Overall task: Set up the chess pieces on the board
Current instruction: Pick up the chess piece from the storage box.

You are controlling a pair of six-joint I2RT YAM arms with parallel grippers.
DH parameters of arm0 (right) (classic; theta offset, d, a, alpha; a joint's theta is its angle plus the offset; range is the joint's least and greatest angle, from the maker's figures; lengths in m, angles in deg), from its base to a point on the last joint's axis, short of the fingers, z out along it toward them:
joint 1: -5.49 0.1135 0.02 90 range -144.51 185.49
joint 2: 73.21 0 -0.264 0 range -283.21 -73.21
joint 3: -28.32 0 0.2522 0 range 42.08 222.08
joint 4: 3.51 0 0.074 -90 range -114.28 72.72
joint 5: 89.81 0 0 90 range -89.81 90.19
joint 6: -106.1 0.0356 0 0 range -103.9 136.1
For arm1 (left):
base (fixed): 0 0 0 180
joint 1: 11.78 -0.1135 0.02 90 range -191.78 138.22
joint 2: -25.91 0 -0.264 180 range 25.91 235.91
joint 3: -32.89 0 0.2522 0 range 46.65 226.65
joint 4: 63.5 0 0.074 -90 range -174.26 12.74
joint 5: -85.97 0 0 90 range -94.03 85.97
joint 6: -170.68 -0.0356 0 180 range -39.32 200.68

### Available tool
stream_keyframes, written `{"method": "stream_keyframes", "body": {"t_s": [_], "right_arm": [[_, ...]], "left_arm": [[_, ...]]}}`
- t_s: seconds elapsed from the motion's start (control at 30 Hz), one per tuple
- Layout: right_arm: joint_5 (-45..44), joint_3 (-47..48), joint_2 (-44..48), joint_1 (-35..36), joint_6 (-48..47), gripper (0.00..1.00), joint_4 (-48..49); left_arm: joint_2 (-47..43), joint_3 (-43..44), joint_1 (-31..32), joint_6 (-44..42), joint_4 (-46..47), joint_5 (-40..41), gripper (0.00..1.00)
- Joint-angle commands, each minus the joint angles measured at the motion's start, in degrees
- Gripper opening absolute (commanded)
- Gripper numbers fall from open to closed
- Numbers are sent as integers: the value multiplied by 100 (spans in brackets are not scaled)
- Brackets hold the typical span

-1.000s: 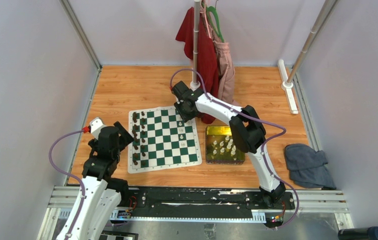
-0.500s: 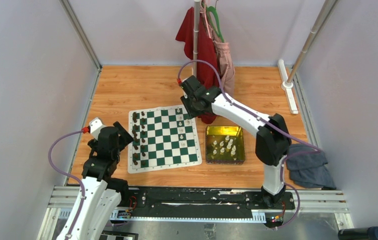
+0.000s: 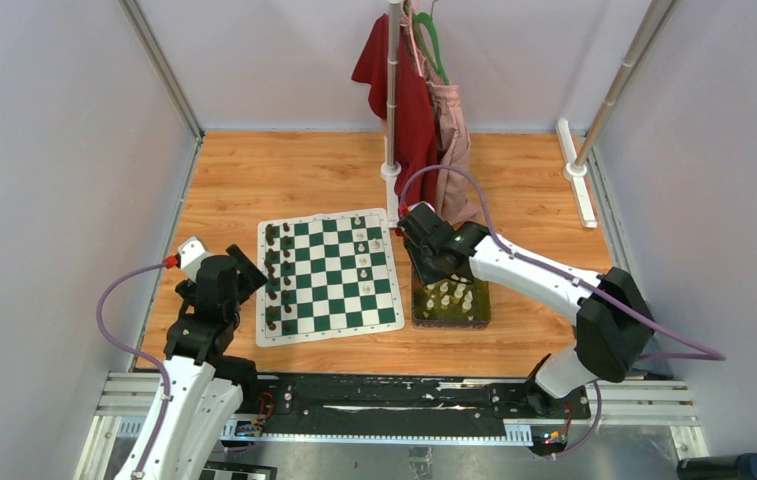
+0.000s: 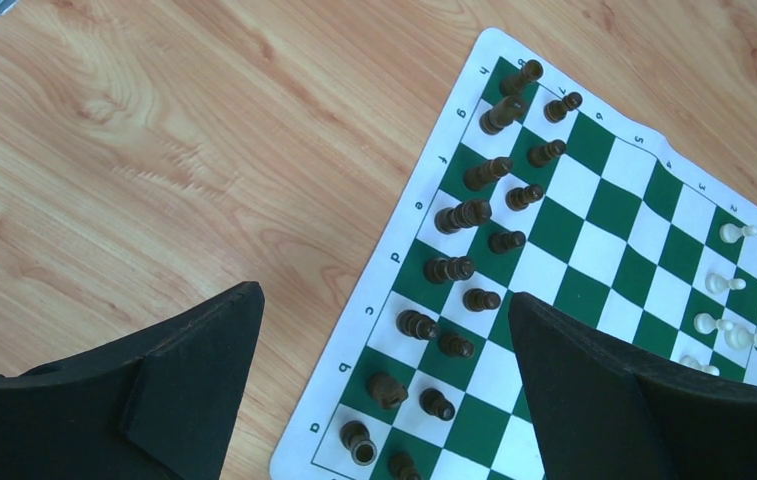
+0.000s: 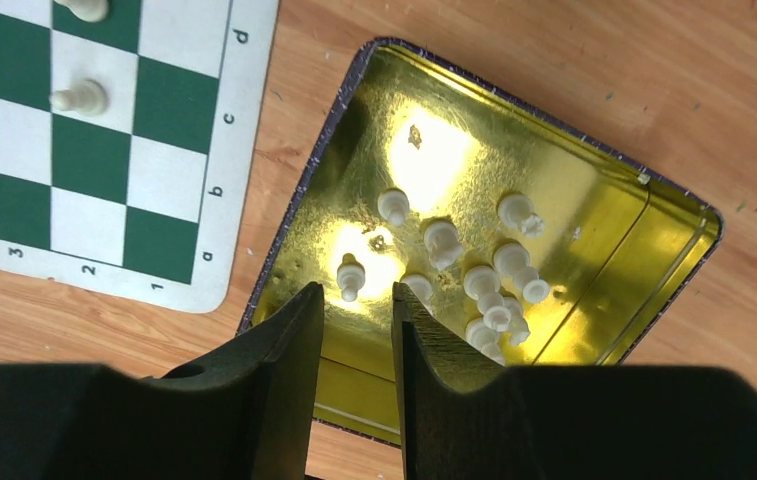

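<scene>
The board (image 3: 326, 335) lies flat with dark brown chessmen (image 3: 272, 280) along its left side. Several cream-white chess pieces (image 3: 362, 245) stand near its right edge, also seen as chess pieces (image 4: 729, 283) in the left wrist view. More cream pieces (image 5: 494, 275) lie in the yellow-green tray (image 5: 594, 200) right of the board (image 5: 14, 150). My right gripper (image 5: 357, 290) hovers over the tray's left part. It is open by a narrow gap with nothing in it, and a white pawn (image 5: 351, 277) lies just ahead of its tips. My left gripper (image 4: 382, 295) hangs wide open above the board's left edge (image 4: 394, 260).
Red and pink clothes (image 3: 409, 90) hang on a pole behind the board. A grey cloth (image 3: 614, 330) lies at the right, beyond the tray (image 3: 484, 320). A white pole base (image 3: 576, 185) runs along the far right. The left gripper (image 3: 239, 270) is beside the dark chessmen (image 4: 474, 215).
My right arm swung from the board's far right corner back to above the tray. A white piece now shows on the far row where the gripper had been. The left arm stayed still.
</scene>
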Motion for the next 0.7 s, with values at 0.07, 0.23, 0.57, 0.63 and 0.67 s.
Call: {"method": "stream_keyframes", "body": {"t_s": [0.07, 0.23, 0.57, 0.63, 0.67], "right_arm": [[-218, -288, 7, 37, 316, 36, 203], [-286, -356, -193, 16, 346, 35, 299], [-136, -553, -429, -220, 308, 35, 569], [-106, -578, -446, -271, 299, 35, 609], [-86, -587, -449, -285, 285, 35, 629]], "left_arm": [[-44, -41, -27, -27, 56, 72, 100], [-48, -32, -27, -46, 59, 71, 100], [-59, -23, -27, -46, 45, 79, 100], [-55, -24, -27, -46, 45, 76, 100], [-51, -23, -27, -46, 43, 67, 100]]}}
